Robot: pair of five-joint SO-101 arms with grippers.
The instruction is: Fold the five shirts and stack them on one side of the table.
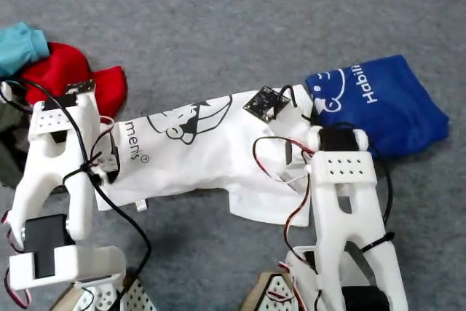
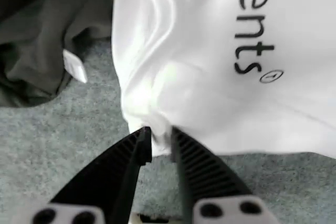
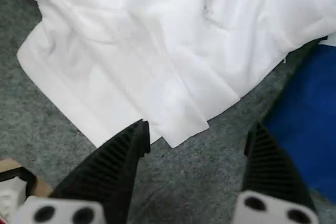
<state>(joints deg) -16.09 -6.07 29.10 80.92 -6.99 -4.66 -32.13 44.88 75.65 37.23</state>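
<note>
**Desk:** What's in frame?

**Photog:** White shirt [image 1: 211,151] lies folded in half lengthwise, print up, across the ctr of the grey tabletop [image 1: 218,27]. Left claw [image 2: 160,142] is pressed together on the shirt's left-hand edge, w/ a sliver of cloth pinched btwn the tips. Right claw [image 3: 199,129] hangs spread wide over the shirt's other end. One finger is above a white corner, the other above bare tabletop, and it grips nothing.

**Desk:** And the other four?

**Photog:** Blue shirt [image 1: 378,103] sits at the right, touching the white one's end. It's bunched, and I can't tell if it's properly folded. Red shirt [image 1: 73,78] and teal shirt [image 1: 22,45] are heaped at the far left. Dark shirt [image 2: 37,40] is crumpled just beside the left claw, w/ a small white tag [image 2: 73,66] showing. No stack yet, by my read.

**Desk:** So which step, and how to do it right?

**Photog:** Looks like a later fold of the white shirt, w/ only one end gripped.
- The right claw should prob. come down on that loose corner and close on cloth, not tabletop, before anything lifts.
- Both ends should then rise together and level, or the shirt will skew.
- The left pinch looks shallow, right at the hem. A deeper bite would be safer, since thin cloth slips.
- Watch the blue shirt too. It's touching, so a careless pull could drag it along.
</note>
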